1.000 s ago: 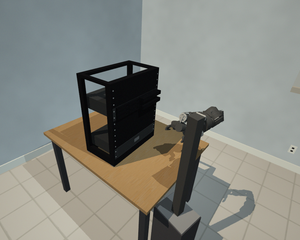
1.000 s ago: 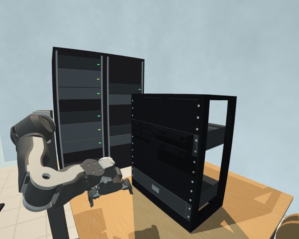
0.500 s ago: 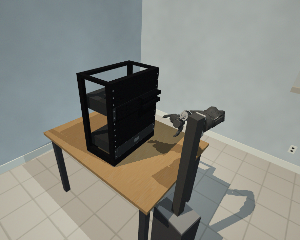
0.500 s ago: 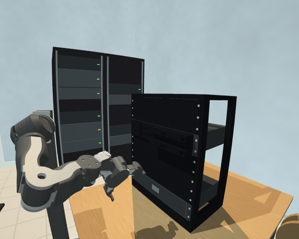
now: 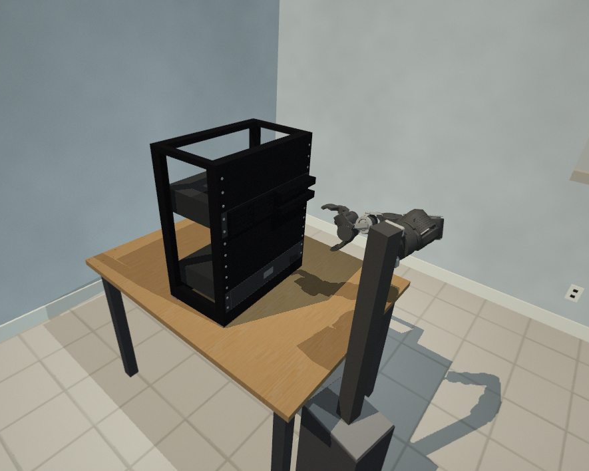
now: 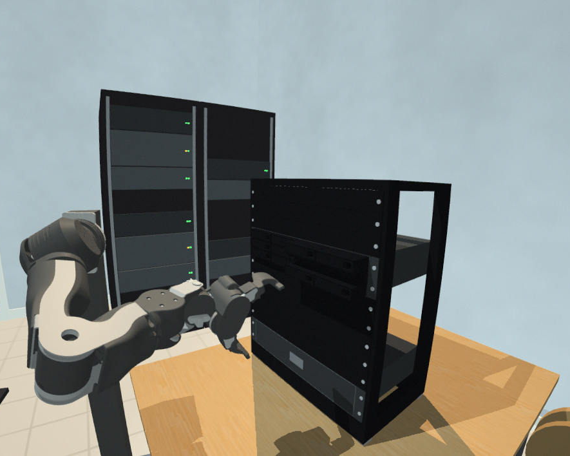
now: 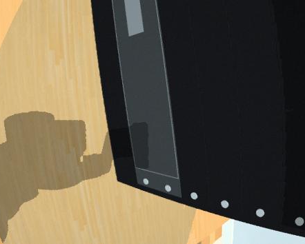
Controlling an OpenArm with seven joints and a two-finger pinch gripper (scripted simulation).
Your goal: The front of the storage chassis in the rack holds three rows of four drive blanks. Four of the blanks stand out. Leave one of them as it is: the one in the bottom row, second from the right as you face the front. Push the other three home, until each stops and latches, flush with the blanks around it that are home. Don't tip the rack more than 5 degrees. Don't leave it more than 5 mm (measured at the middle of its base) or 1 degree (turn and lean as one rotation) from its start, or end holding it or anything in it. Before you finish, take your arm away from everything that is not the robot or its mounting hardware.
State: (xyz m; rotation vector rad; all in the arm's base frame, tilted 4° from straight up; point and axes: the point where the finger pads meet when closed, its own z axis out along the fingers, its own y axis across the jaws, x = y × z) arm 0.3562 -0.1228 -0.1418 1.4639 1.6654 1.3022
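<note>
The black open-frame rack stands on the wooden table. The storage chassis sits at mid height in its front. Some of its dark drive blanks stand out from the front; in the top view they show as ledges near the right edge. I cannot tell the single blanks apart. My gripper is open and empty. It hovers in front of the rack at about chassis height, near the front's left edge in the exterior view, clear of the rack; it also shows in the top view.
A grey panel with a pale label runs along the rack's bottom front, close in the wrist view. Tall server cabinets stand behind. My arm's post stands at the table's near right edge.
</note>
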